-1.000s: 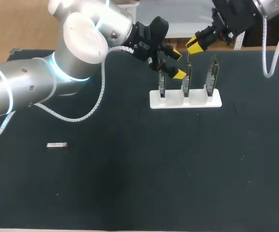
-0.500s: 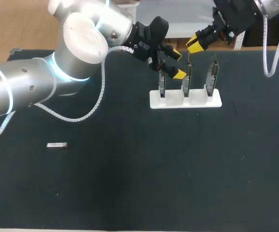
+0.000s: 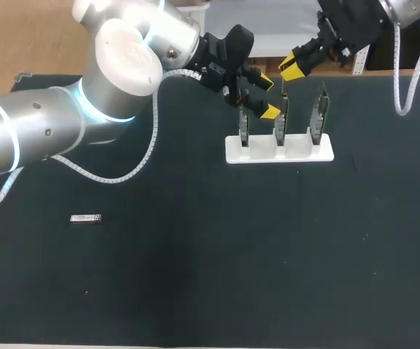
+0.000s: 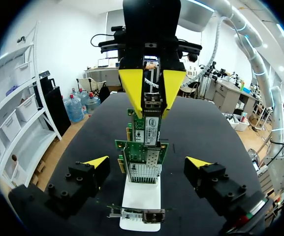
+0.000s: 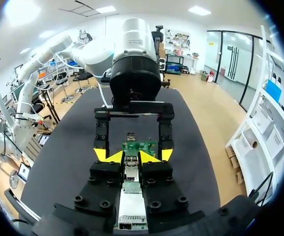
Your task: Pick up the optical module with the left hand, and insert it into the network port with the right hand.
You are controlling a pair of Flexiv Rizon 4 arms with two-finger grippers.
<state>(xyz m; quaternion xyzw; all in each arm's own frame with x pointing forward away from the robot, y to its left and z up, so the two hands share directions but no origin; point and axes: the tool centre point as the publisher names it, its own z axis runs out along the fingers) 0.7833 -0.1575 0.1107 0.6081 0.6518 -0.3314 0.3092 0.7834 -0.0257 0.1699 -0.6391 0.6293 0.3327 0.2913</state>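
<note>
The optical module (image 4: 152, 104) is pinched between the two yellow fingertips of the right tool (image 5: 131, 157), which presses on it from both sides. It is held in the air above the far side of the table (image 3: 195, 276). In the left wrist view the module sits right at the upper edge of the middle network card (image 4: 151, 129). Whether it touches or enters that card cannot be told. In the right wrist view the module runs along the gap between the right tool's fingers, with a green card just ahead of its front end.

The middle card is one of three network cards (image 3: 319, 113) standing upright, side by side, in slots of a white stand (image 3: 279, 149). On the card nearest the left wrist camera, a metal port cage (image 4: 142, 172) faces that camera.

The left tool (image 3: 268, 96) is spread wide and grips nothing. In its own wrist view its two yellow tips stand apart on either side of the row of cards. In the head view it hangs over the stand's left end, near the first and middle cards. The left arm comes in from the left side and reaches past the middle of the table, and the right arm enters from the upper right corner. The two tools face each other across the cards and are near one another.

A second optical module (image 3: 86, 218) lies flat on the dark table, well apart from the stand and both tools, toward the left side.
</note>
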